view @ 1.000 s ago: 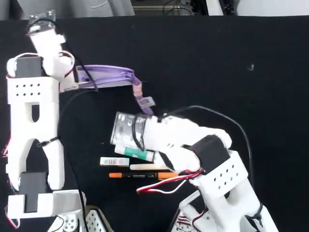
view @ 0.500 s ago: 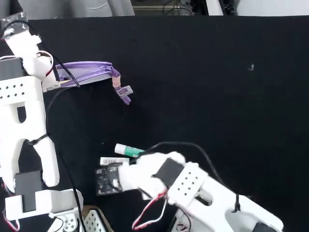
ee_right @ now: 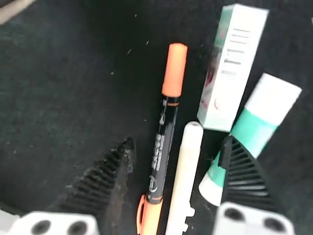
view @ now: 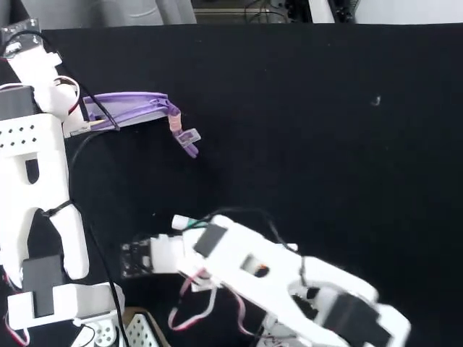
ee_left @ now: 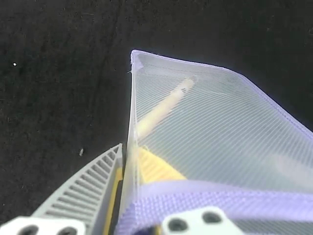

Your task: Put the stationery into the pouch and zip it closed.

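The clear pouch (view: 130, 107) with purple trim lies at the table's left, its pink and purple pull tag (view: 184, 137) hanging off its right end. My left gripper (view: 88, 121) is shut on its edge; the left wrist view shows a cream pen (ee_left: 159, 110) and something yellow (ee_left: 154, 166) inside the pouch (ee_left: 215, 132). My right gripper (ee_right: 177, 145) hangs open over the loose stationery, its fingers (ee_right: 115, 169) straddling an orange-capped marker (ee_right: 166, 122) and a cream pen (ee_right: 183, 181). A white box (ee_right: 232, 63) and a green glue stick (ee_right: 249, 132) lie beside them.
The right arm (view: 268, 271) covers most of the stationery in the high view, with just the glue stick's end (view: 182, 222) poking out. The left arm's white body (view: 36, 181) runs along the left edge. The black table (view: 325, 130) stretches to the right.
The left arm has pulled the pouch to the left. The right arm has left the pouch, swung down over the loose stationery and moved further left.
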Controlling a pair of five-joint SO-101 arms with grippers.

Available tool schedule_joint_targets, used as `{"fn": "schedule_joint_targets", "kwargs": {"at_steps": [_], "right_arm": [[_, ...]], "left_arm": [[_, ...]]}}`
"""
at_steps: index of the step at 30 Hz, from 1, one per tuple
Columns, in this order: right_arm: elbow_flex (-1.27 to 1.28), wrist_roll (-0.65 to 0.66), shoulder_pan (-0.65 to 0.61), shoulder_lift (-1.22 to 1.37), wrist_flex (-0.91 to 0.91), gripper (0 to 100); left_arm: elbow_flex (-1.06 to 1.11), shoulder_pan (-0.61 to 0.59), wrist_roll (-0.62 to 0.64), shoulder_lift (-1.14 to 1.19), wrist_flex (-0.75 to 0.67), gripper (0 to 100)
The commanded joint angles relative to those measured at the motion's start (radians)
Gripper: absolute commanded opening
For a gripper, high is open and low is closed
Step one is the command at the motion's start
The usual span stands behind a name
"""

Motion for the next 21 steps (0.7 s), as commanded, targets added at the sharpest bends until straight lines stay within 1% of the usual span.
{"fn": "schedule_joint_targets", "kwargs": {"at_steps": [1, 4, 8, 10, 17, 21], "right_arm": [[-0.15, -0.009, -0.012, 0.145, 0.044, 26.8], [-0.222, -0.011, -0.009, 0.24, 0.077, 24.3], [-0.308, -0.011, -0.009, 0.341, 0.123, 14.2], [-0.346, -0.012, -0.008, 0.39, 0.147, 11.5], [-0.484, -0.012, -0.006, 0.556, 0.245, 11.7], [-0.516, -0.012, -0.006, 0.611, 0.247, 11.6]], "left_arm": [[-0.035, -0.025, -0.003, -0.011, -0.002, 3], [-0.035, -0.025, -0.003, -0.011, -0.002, 3], [-0.035, -0.025, -0.003, -0.011, -0.002, 3], [-0.035, -0.025, -0.003, -0.011, -0.002, 3], [-0.035, -0.025, -0.003, -0.011, -0.002, 3], [-0.035, -0.025, -0.003, -0.011, -0.002, 3]]}}
